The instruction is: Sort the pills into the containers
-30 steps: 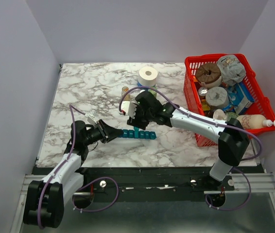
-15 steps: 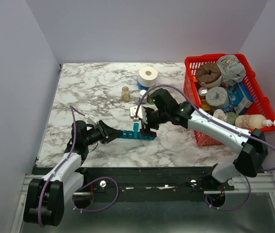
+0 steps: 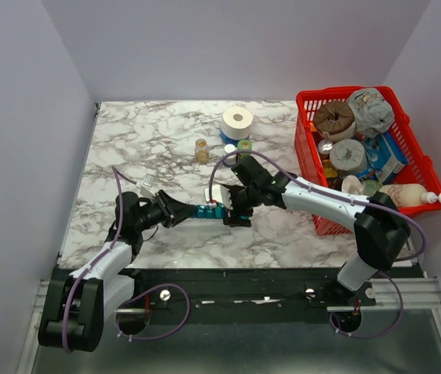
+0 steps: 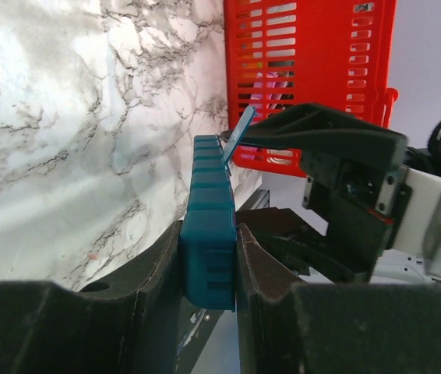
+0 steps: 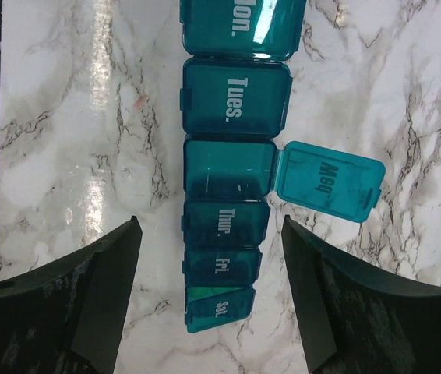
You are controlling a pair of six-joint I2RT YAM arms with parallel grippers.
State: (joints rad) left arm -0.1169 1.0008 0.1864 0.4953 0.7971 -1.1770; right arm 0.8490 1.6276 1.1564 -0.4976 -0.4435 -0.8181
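Marble bench (image 3: 142,140). Teal pill organizer (image 3: 207,210) is held up above mid-bench, toward the near edge. Left pincer (image 4: 209,234) clamped on one end of it. Right pincer (image 5: 209,222) spread wide, straddling the Thur.–Sat. end. Wed. lid (image 5: 328,181) flipped open.

Robot lab test cell. Plain pale walls (image 3: 236,47) box in my bench (image 3: 142,140) on three sides, and its top is marble-print. My left arm (image 3: 100,269) and right arm (image 3: 322,199) are bolted by a metal rail (image 3: 419,292) at frame bottom, with purple cables (image 3: 155,338) looping loose. Red basket (image 3: 322,93) crammed with mixed household props, upper right.
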